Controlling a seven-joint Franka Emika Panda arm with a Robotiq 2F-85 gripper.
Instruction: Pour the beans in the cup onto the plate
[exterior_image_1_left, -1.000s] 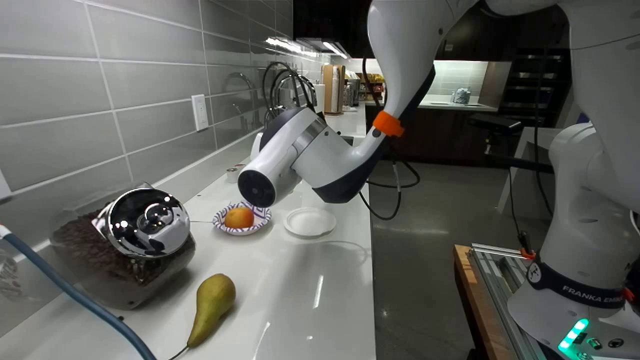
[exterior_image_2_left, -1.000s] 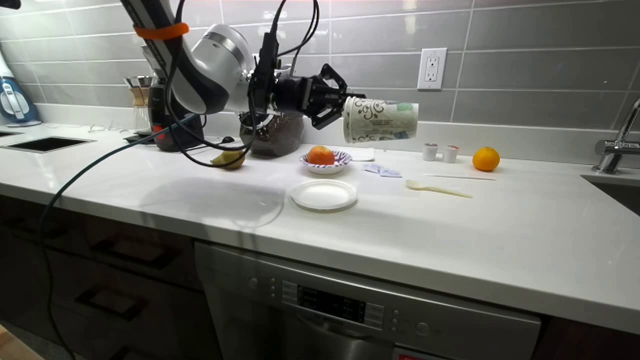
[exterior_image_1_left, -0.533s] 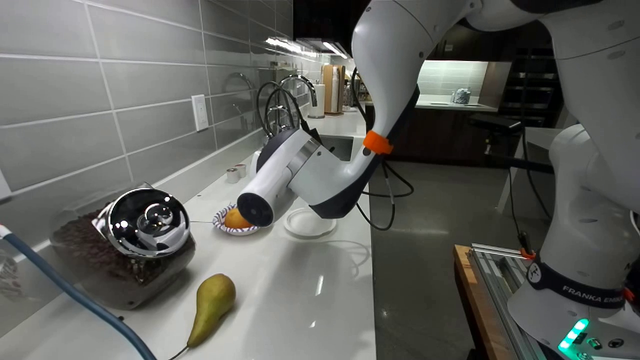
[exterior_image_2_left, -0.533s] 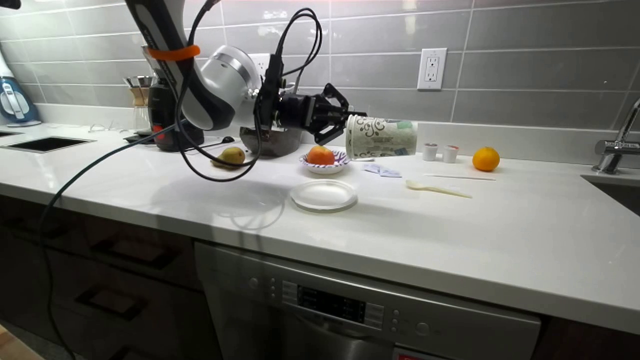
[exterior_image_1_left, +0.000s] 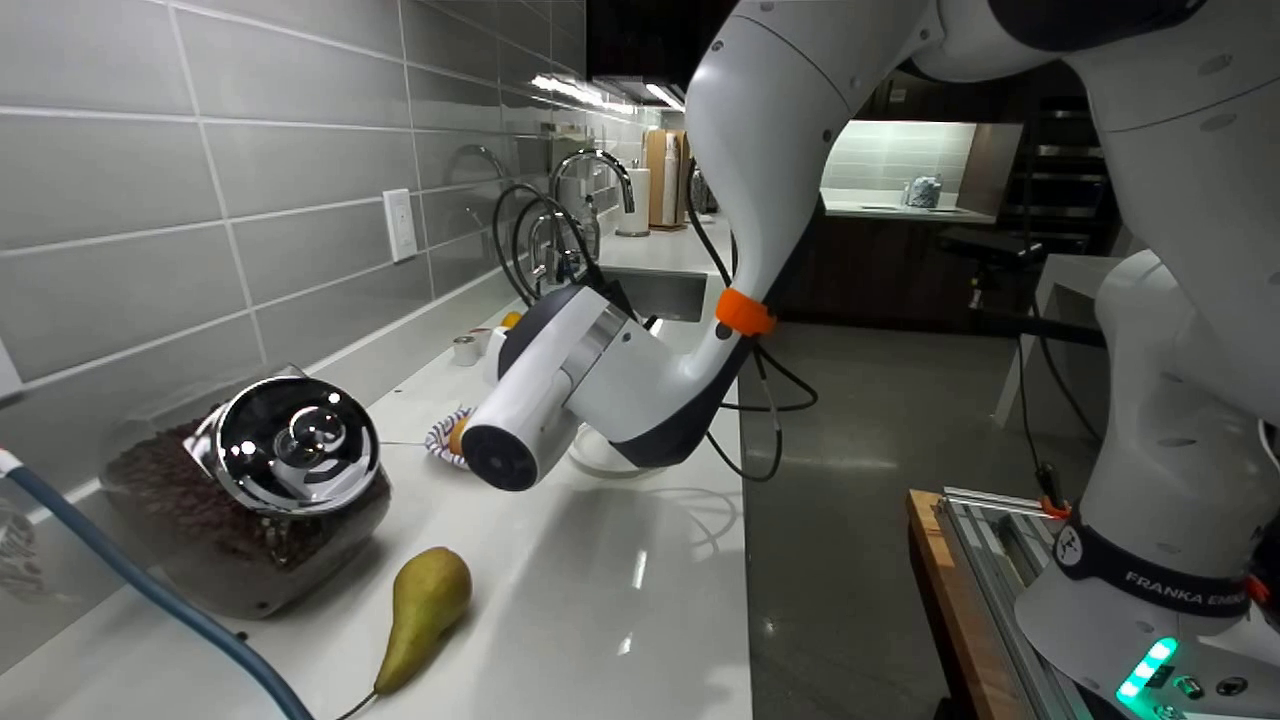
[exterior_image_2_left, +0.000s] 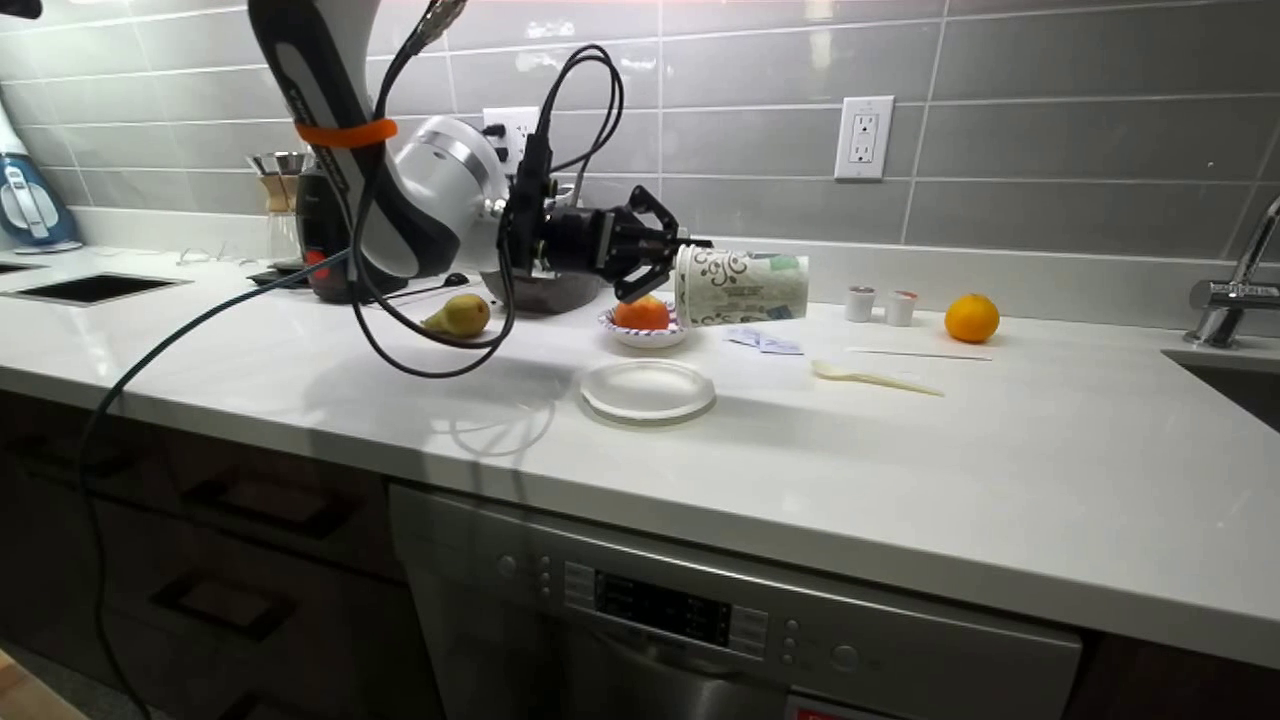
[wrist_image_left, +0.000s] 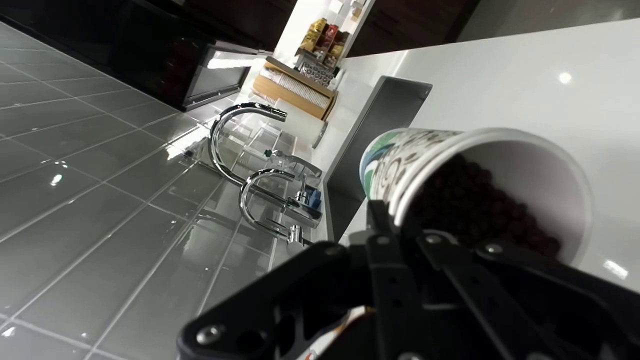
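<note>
I have the gripper (exterior_image_2_left: 692, 244) clamped on the cup (exterior_image_2_left: 743, 288) right at its rim, one finger outside and, as far as the wrist view lets me judge, the other inside. The cup hangs on its side, nearly level, just beyond the fingertips, its mouth turned back toward the gripper and its base pointing away. Inside that mouth the beans (wrist_image_left: 480, 205) lie against one side, seemingly near the lip, so I judge that a little more tilt will start them running. The plate (exterior_image_2_left: 648, 390) sits on the counter (exterior_image_2_left: 950, 470) below the gripper, with no beans on it that I can make out; whether the lip is squarely above it I cannot tell. The patterned bowl (exterior_image_2_left: 648, 341) holding an orange fruit (exterior_image_2_left: 640, 313) is also below the fingers, farther from the counter's front edge, and an early spill could land there. I'd want the lip, not the cup's middle, over the plate's centre before dipping, since the beans should fall close under the fingertips. Then I'd come lower to keep them from bouncing, dip the mouth slowly, hold the squeeze constant because a thin side could buckle, and finish with a small shake.
</note>
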